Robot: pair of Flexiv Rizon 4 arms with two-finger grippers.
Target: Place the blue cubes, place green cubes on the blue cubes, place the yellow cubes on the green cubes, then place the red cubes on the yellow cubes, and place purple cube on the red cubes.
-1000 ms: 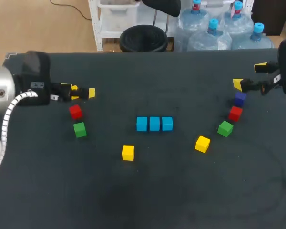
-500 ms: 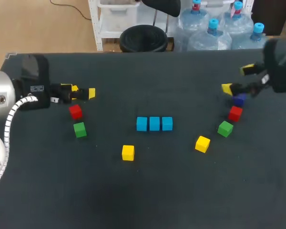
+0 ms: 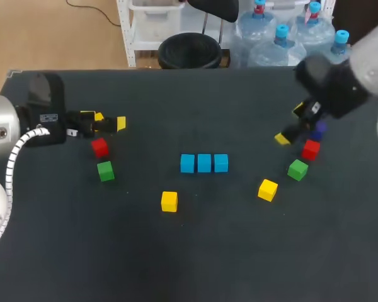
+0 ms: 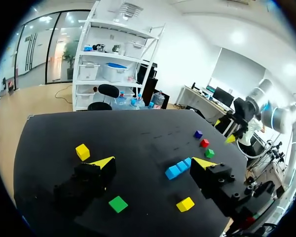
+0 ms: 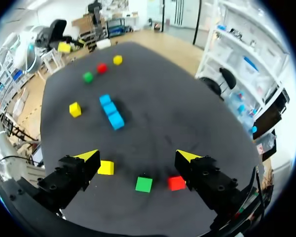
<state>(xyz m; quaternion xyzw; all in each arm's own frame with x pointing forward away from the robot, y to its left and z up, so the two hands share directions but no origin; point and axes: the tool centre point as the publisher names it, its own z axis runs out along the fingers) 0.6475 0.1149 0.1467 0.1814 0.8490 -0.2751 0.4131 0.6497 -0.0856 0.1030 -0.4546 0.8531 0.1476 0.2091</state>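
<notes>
The three small blue cubes (image 3: 204, 163) sit touching side by side in a straight row at the middle of the dark worktop (image 3: 195, 258), and nothing is stacked on them. On the robot's side of the row, the middle yellow cube (image 3: 169, 201) lies off to its left and the right yellow cube (image 3: 268, 189) off to its right, both apart from the row.

Further right, the right green cube (image 3: 297, 169), the right red cube (image 3: 311, 150) and the purple cube (image 3: 317, 129) form a loose line running toward the far edge, each just beside the next. The purple one is partly hidden by the right arm. On the left side, the left green cube (image 3: 105, 170) lies just beside the left red cube (image 3: 100, 147). The left yellow cube (image 3: 120, 123) lies near the red one, on its far side.

The right gripper (image 3: 290, 124) hangs over the worktop just beside the purple cube, on the side toward the middle. Its fingers are spread wide and hold nothing. In its wrist view the right yellow, green and red cubes lie on the worktop beneath the gap between the fingers.

The left gripper (image 4: 153, 163) is well above the worktop near the left cubes with its fingers released and nothing between them. The left yellow cube lies just beyond one finger, and the blue row is further ahead.
</notes>
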